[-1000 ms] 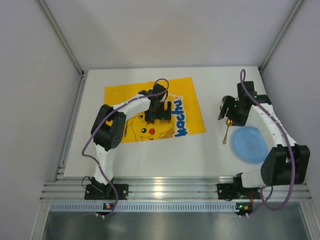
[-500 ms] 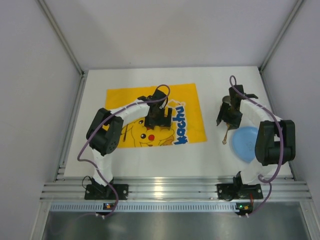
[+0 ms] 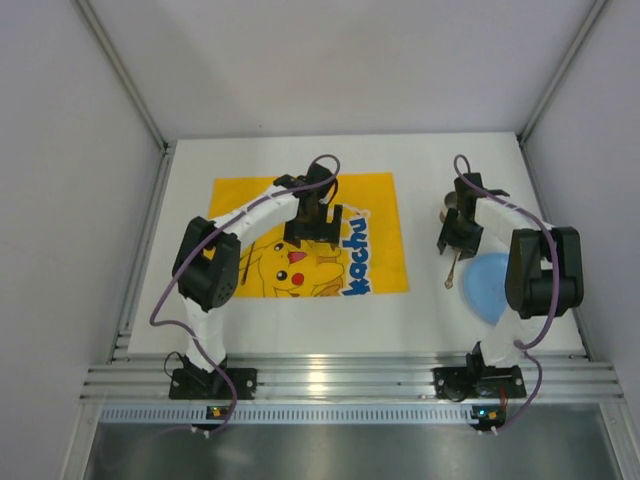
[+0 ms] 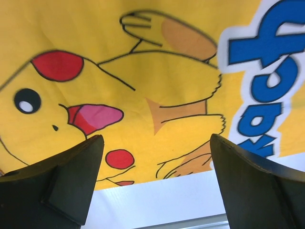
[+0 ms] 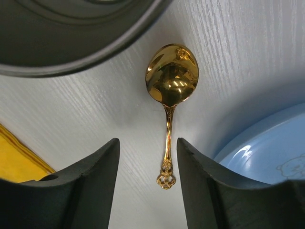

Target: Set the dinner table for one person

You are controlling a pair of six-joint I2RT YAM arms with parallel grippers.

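White and matte, the dinner table (image 3: 430,315) takes up the floor of a grey-walled booth and lies beneath both pincers. Directly under the left pincer (image 3: 312,232) is the yellow Pikachu mat (image 3: 240,200), spread flat on the far left part of the table. In the left wrist view the mat (image 4: 157,71) fills the space ahead of the fingers (image 4: 62,186), with the mouse's face by one finger and blue letters by the other. The left pincer (image 4: 156,138) stands wide apart and holds nothing.

Just off the near outer side of the right pincer (image 3: 455,235) lies a pale blue plate (image 3: 490,285), flat on the table. Beyond that pincer's tips sits a grey round vessel (image 3: 450,212), whose rim (image 5: 71,38) fills the top of the right wrist view. The plate (image 5: 267,148) shows past the outer finger.

A gold spoon (image 3: 453,270) lies on the table under the right pincer (image 5: 147,141). Its bowl (image 5: 171,78) is just ahead of the tips, and its handle runs back between the fingers (image 5: 76,191), nearer the plate-side one. That pincer stands about half apart, with a sliver of table visible on either side of the handle, so it grips nothing.
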